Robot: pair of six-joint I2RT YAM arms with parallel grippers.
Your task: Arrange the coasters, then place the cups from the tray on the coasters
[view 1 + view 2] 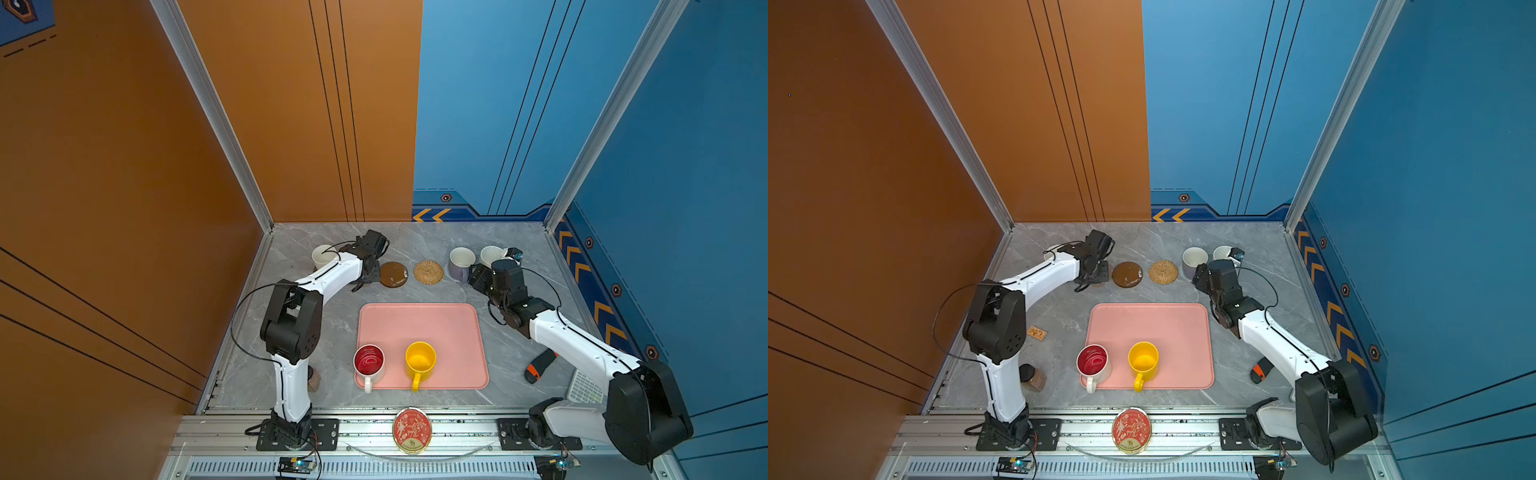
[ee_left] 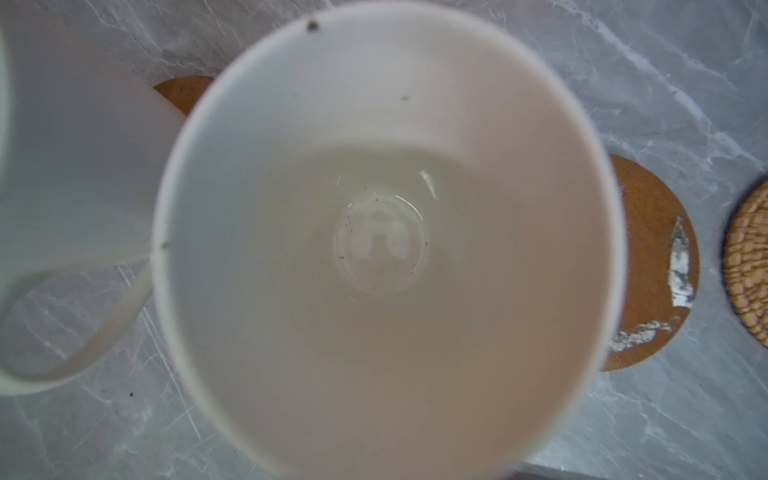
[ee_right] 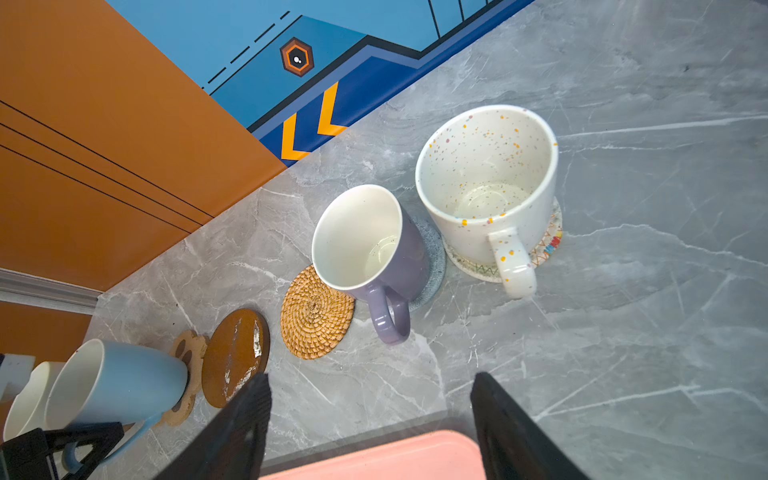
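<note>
Grey marble worktop [image 1: 415, 241], light blue mug [image 3: 124, 382] gripped by the handle in the left pincer [image 3: 79, 446] over a tan paw-print coaster [image 3: 187, 353], right pincer [image 3: 370, 380] spread wide, empty.

- Both top views are bright and evenly lit from overhead; the arms cast short, soft shadows on the grey bench [image 1: 415, 245].
- Wall lines splay outward toward the frame edges.
- In the left wrist view the mug [image 2: 374, 249] fills the frame, rim blurred, pinkish at 4 o'clock.
- In the right wrist view white glare streaks the brown coaster [image 3: 235, 357]; the right claw [image 3: 370, 376] at 6 o'clock is dark and blurred.
</note>
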